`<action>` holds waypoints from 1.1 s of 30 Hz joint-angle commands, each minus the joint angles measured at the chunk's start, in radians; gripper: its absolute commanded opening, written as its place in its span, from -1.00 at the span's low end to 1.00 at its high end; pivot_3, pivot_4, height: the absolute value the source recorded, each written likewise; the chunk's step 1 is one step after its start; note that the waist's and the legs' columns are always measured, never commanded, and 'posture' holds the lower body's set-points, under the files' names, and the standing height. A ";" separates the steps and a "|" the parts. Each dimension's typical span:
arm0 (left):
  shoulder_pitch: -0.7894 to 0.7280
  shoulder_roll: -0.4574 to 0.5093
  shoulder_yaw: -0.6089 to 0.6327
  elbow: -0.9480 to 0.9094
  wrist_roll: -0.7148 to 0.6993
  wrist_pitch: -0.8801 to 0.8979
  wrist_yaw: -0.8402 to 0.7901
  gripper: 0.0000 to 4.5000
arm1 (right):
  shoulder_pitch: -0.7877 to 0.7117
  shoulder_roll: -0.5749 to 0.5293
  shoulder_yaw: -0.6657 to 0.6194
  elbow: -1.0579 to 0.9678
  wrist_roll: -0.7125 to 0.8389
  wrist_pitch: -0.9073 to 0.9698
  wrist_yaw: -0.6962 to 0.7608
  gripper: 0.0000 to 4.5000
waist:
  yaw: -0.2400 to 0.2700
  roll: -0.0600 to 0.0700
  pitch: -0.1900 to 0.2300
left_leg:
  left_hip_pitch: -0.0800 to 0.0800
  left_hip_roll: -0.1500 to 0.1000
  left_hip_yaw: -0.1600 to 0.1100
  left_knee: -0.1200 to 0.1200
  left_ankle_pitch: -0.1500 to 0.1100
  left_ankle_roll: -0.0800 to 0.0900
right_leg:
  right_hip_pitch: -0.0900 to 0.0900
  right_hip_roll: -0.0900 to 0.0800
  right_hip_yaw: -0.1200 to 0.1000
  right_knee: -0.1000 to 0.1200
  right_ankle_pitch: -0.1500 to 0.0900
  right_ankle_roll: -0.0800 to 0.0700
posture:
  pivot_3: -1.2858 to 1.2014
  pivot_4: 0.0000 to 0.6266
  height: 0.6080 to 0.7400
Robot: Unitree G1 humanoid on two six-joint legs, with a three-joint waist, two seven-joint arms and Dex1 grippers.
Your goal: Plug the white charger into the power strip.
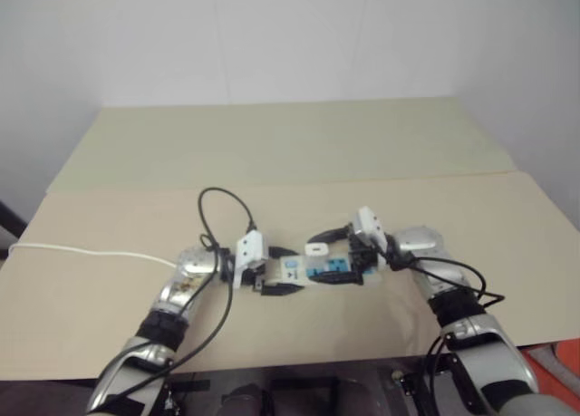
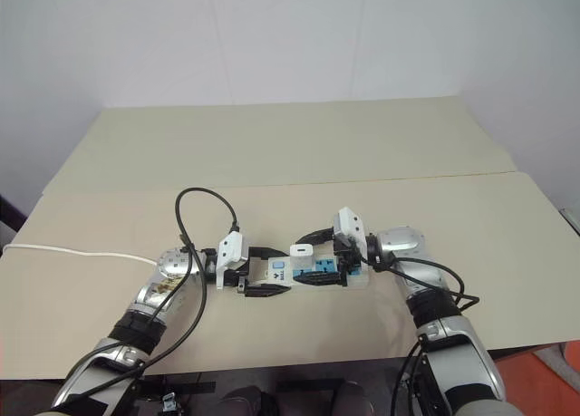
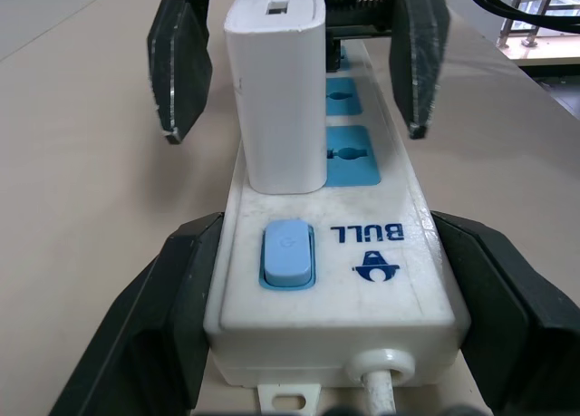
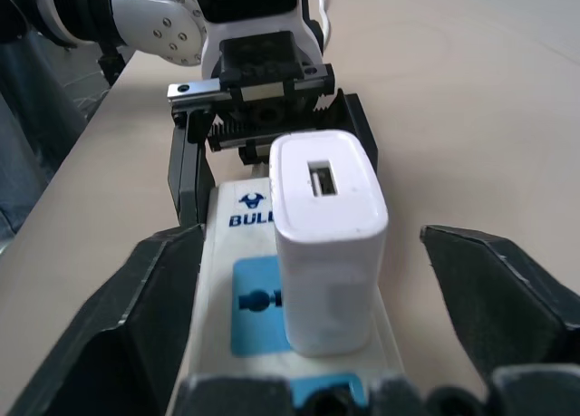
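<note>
The white charger (image 3: 276, 90) stands upright on the power strip (image 3: 381, 244), in the socket next to the blue switch (image 3: 287, 253). The strip lies on the table between my two hands (image 1: 317, 271). My left gripper (image 1: 283, 270) is shut on the switch end of the strip, one black finger (image 3: 154, 325) pressed to each long side. From the opposite end my right gripper (image 4: 304, 244) straddles the charger (image 4: 326, 235) with its fingers (image 4: 489, 298) spread wide, a gap showing on both sides. Two blue sockets beyond the charger stay uncovered.
The strip's thin white cord (image 1: 91, 253) runs left across the tan table (image 1: 272, 162) to its edge. A seam crosses the table behind the hands. Black arm cables (image 1: 222, 217) loop above my left wrist. An orange object (image 1: 564, 371) sits below the table's right front corner.
</note>
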 commanded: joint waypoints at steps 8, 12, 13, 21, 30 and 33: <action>-0.003 0.006 -0.014 0.059 0.032 0.033 -0.013 0.77 | 0.015 -0.111 -0.097 -0.124 0.080 0.108 0.033 1.00 | 0.002 0.000 0.000 | -0.004 0.000 0.000 0.000 0.000 -0.001 | -0.005 0.000 0.000 0.001 0.000 0.000 | 0.03 -0.52 1.00; -0.009 0.007 -0.001 0.044 0.015 0.049 -0.031 0.99 | 0.037 -0.139 -0.121 -0.165 0.100 0.137 0.026 1.00 | 0.001 -0.001 0.001 | -0.005 0.000 0.001 0.000 0.001 0.000 | -0.006 0.000 0.000 0.000 0.000 0.000 | 0.03 -0.52 1.00; -0.011 0.007 0.002 0.040 0.010 0.055 -0.034 0.99 | 0.041 -0.142 -0.124 -0.168 0.100 0.139 0.024 1.00 | 0.001 -0.001 0.001 | -0.005 0.000 0.001 0.000 0.001 0.000 | -0.006 0.000 0.000 0.000 0.000 0.000 | 0.03 -0.52 1.00; 0.006 0.105 0.074 -0.196 -0.095 0.143 -0.097 0.99 | 0.054 -0.184 -0.179 -0.203 0.134 0.175 0.001 1.00 | -0.001 -0.003 0.006 | -0.009 0.000 0.001 0.000 0.001 -0.001 | -0.009 0.001 0.000 0.001 0.000 0.000 | 0.03 -0.52 1.00; 0.024 0.274 0.223 -0.462 -0.247 0.331 -0.072 0.99 | 0.133 -0.326 -0.315 -0.267 0.203 0.227 0.005 1.00 | 0.011 -0.003 0.008 | -0.013 0.000 -0.001 0.001 0.001 0.000 | -0.009 0.001 -0.004 0.000 0.000 0.001 | 0.03 -0.52 1.00; 0.063 0.321 0.250 -0.487 -0.242 0.350 -0.060 0.99 | 0.199 -0.387 -0.361 -0.288 0.206 0.239 -0.004 1.00 | 0.010 -0.003 0.008 | -0.013 -0.001 -0.001 0.001 0.001 -0.001 | -0.008 0.002 -0.004 0.000 -0.001 0.002 | 0.03 -0.52 1.00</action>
